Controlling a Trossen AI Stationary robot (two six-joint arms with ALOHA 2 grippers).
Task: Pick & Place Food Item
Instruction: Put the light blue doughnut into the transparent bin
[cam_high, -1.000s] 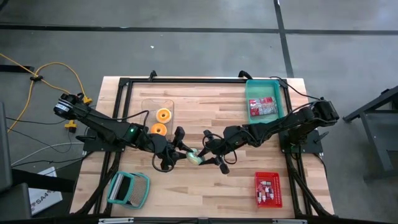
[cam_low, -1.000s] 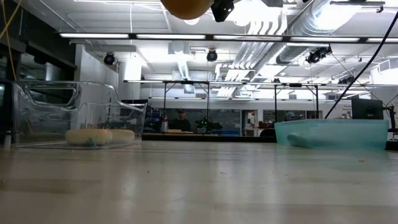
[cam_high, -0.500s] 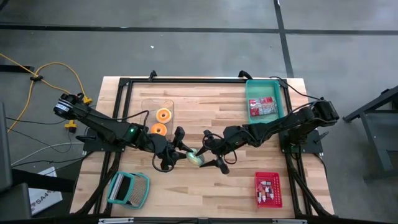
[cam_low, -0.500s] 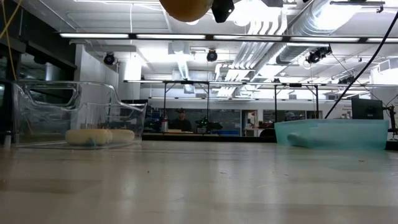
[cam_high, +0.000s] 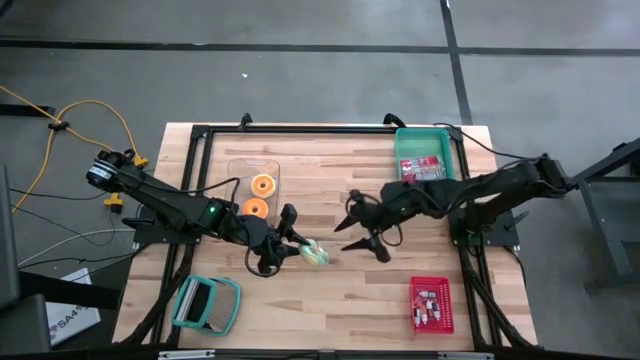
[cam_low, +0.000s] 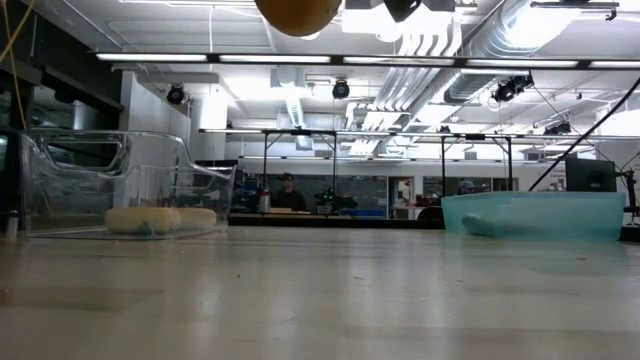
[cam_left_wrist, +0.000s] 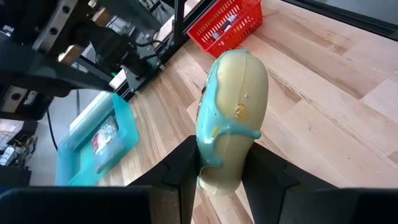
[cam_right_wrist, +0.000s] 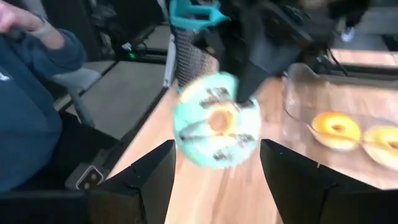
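Observation:
A donut with teal icing (cam_high: 316, 254) hangs above the middle of the table, and my left gripper (cam_high: 300, 248) is shut on it. In the left wrist view the donut (cam_left_wrist: 231, 106) shows edge-on, tan with icing on one face. The low view shows only its tan underside (cam_low: 296, 12) at the top edge. My right gripper (cam_high: 352, 228) stands open a short way to the donut's right, apart from it. In the right wrist view the iced face (cam_right_wrist: 215, 122) is turned toward it. My left gripper pinches the donut's near rim (cam_left_wrist: 219, 169) between its two fingers, one on the iced face and one on the plain face. The fingers come from the table's left, slanting a little downward. The donut stands on edge, lifted clear of the table.
A clear container (cam_high: 254, 168) at the far left holds two orange-iced donuts (cam_high: 262, 185). A teal bin (cam_high: 425, 140) with red packets stands at the far right, a red basket (cam_high: 432, 305) at the near right, and a teal-framed rack (cam_high: 206, 304) at the near left. A person's blue sleeve (cam_right_wrist: 37, 106) shows beyond the table.
My right gripper has opened, let go of the donut, and drawn back toward the table's right edge, rising a little. The donut has stayed where it was, held by my left gripper alone.

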